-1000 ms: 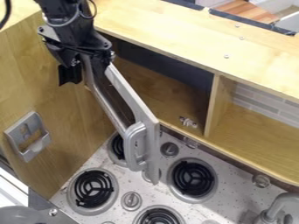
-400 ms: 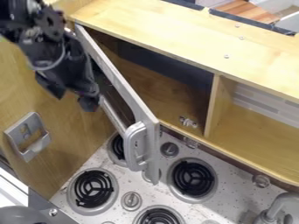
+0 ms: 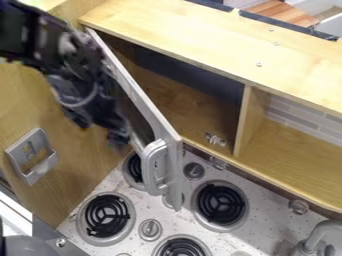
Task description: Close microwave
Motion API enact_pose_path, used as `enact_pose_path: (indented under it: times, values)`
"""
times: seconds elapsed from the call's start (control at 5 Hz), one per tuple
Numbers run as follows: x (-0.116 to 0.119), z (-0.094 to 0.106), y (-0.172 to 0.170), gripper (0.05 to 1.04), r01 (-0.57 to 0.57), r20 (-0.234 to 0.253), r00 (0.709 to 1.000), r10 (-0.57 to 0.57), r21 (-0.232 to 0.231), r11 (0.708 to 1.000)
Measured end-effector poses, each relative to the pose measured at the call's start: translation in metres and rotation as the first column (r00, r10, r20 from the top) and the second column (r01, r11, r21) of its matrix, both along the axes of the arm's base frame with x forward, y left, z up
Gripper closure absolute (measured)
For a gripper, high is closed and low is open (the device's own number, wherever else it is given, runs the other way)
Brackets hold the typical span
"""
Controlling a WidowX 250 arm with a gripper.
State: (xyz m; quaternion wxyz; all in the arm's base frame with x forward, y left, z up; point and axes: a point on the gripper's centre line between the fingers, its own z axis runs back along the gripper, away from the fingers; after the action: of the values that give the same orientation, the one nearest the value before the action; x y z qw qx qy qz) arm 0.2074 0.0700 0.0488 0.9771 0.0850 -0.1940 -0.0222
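One microwave door (image 3: 150, 109) stands open beside the gripper (image 3: 100, 129) (jaws apart, holding nothing).

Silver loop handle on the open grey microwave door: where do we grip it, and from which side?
Upright middle of the silver loop handle, coming from image left, the door's outer side. The loop stands off the grey microwave door with a gap behind the bar, so there's likely room to close around it. Black gripper is on that side, up-left.

Pale wood cabinet (image 3: 180, 25), smooth; door handle (image 3: 155, 167) silvery; 4 burner coils (image 3: 107, 215) matt black.
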Motion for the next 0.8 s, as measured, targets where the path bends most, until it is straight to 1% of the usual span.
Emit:
enact_pose_path:
  times: [0.2,0.4,0.6,0.8]
  values:
    - [0.009,-0.013,-0.011,0.085,0.02,-0.014,1.0,-0.02,0.0,1.0]
    - [0.021,-0.018,-0.017,0.085,0.011,-0.007,1.0,-0.011,0.0,1.0]
    - [0.035,-0.014,-0.019,0.085,-0.025,0.003,1.0,0.026,-0.025,0.999]
    - [0.05,-0.005,-0.026,0.085,-0.07,0.007,0.997,0.07,-0.075,0.995]
